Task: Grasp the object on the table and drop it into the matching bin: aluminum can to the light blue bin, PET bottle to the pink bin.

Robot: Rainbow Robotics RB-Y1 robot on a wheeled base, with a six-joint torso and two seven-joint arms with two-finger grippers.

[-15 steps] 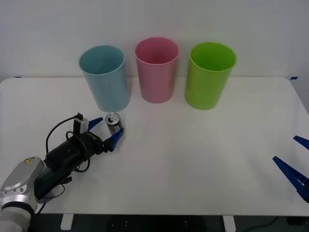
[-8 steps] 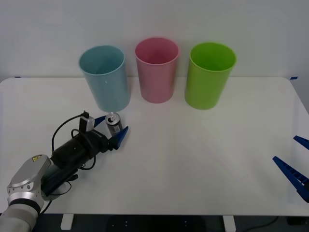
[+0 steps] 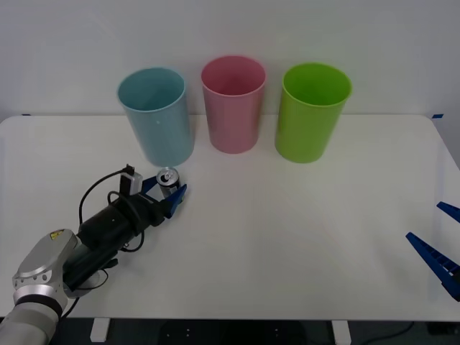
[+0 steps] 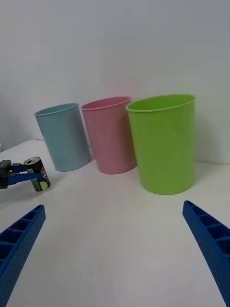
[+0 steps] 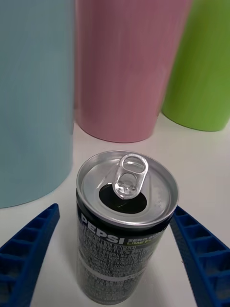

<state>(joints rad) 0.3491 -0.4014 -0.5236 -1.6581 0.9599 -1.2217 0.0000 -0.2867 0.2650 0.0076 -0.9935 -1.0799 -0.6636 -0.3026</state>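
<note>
the left gripper [image 3: 167,192] has slid forward a little, so the aluminum can [image 3: 168,180] now sits between its two blue fingers [image 5: 29,249]. the fingers have closed in since a moment ago, but they are still spread, with one very near the can and one a bit away. the can stands upright on the table [image 3: 302,237], just in front of the light blue bin [image 3: 156,115]. next comes the squeeze. the right gripper [image 3: 440,248] waits open by the table's right edge
</note>
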